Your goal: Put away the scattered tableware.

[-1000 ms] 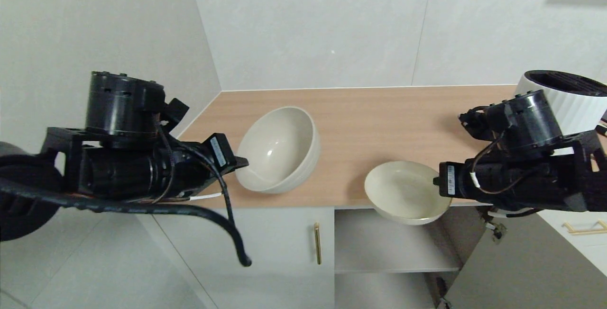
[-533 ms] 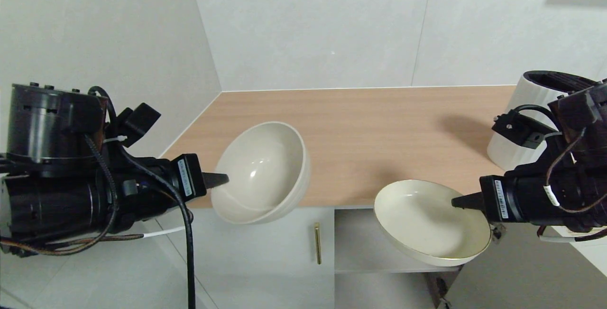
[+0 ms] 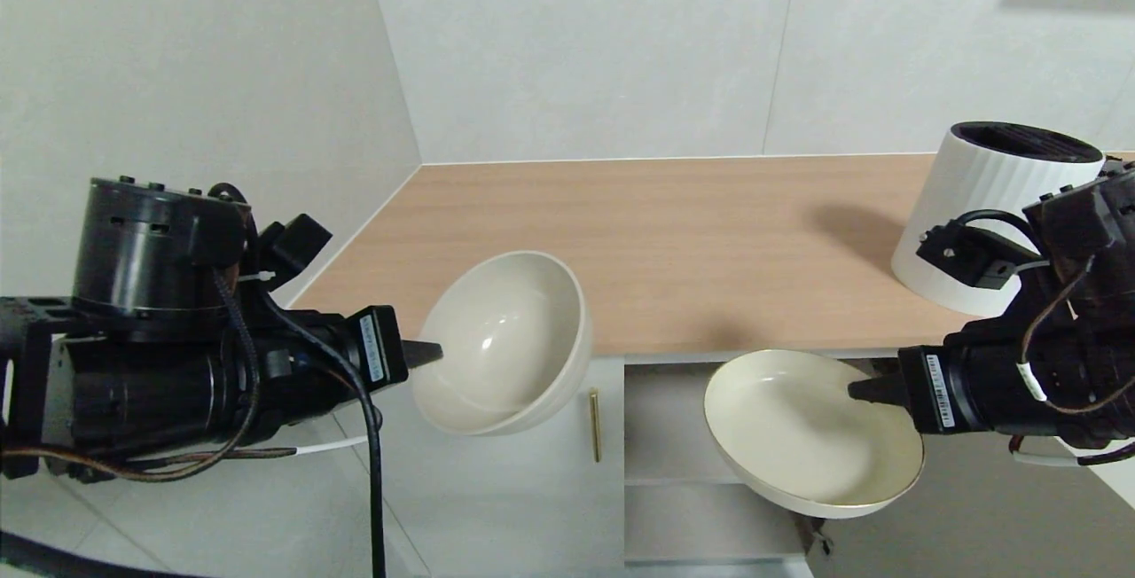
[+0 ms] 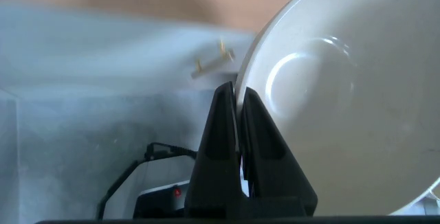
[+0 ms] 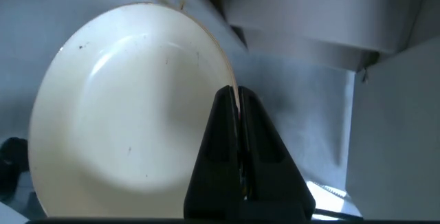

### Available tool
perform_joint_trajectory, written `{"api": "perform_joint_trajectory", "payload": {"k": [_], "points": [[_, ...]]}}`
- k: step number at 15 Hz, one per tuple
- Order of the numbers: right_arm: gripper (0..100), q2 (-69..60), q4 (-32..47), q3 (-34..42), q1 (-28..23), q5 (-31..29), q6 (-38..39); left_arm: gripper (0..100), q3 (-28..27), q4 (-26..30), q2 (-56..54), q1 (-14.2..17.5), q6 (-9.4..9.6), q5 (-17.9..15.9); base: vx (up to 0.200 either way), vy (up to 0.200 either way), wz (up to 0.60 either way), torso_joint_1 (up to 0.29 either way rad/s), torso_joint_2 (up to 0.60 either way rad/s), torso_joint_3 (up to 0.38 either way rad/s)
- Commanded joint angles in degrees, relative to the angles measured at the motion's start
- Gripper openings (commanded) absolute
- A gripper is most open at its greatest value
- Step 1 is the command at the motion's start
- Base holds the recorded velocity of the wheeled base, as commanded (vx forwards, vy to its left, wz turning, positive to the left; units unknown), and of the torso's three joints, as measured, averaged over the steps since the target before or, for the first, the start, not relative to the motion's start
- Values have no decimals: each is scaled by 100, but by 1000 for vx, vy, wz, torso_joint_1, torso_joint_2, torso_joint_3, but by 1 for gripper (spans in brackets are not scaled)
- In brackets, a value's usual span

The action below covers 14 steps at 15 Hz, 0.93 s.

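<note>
The left claw [image 3: 426, 353] is clenched on the rim of the deep bowl [image 3: 501, 343], carrying it tilted just past the bench [image 3: 674, 232] edge at 7 o'clock. The right claw [image 3: 858, 390] pinches the shallow dish [image 3: 807, 432] by its rim at 4 o'clock, before the open cabinet shelf [image 3: 674, 479]. These edge grips probably let each piece slide in.

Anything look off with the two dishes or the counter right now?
Nothing looks damaged or spilled. The deep bowl in the left gripper and the shallow bowl in the right gripper are each pinched by the rim and hang tilted in the air at the counter's front edge. Both look empty.
</note>
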Motion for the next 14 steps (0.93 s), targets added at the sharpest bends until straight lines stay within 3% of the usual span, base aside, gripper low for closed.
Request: {"api": "perform_joint_trajectory", "payload": {"k": [1,5,14], "points": [[0,47,-95,59,1,-2,-7,0,17,-4,76,-2,1,3,0,0,0,0,0,0],[0,222,-456,200,1,-29,-7,0,61,-4,94,-19,45,-6,0,0,0,0,0,0],[0,442,-464,200,-7,-213,-7,0,61,-13,156,-19,45,-6,0,0,0,0,0,0]]}}
